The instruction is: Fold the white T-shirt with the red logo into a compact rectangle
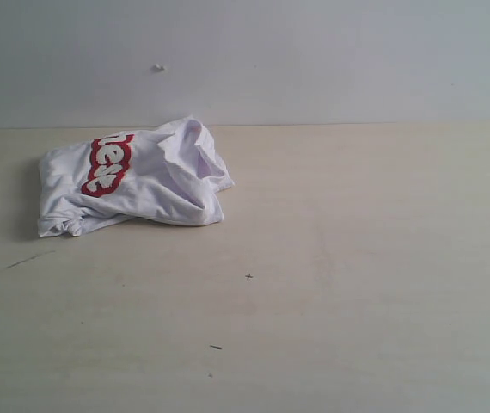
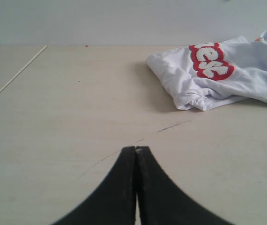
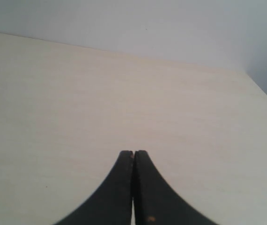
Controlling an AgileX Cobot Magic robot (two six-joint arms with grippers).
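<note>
The white T-shirt lies crumpled in a loose heap at the back left of the table, close to the wall. Part of the red logo with white letters shows on its left side. In the left wrist view the white T-shirt with the red logo lies well ahead of my left gripper, which is shut and holds nothing. My right gripper is shut too, over bare table, and the shirt is out of its view. Neither gripper shows in the exterior view.
The pale wooden table meets a plain grey wall at the back. A thin seam crosses the table in the left wrist view. A few dark scratches mark the wood near the shirt.
</note>
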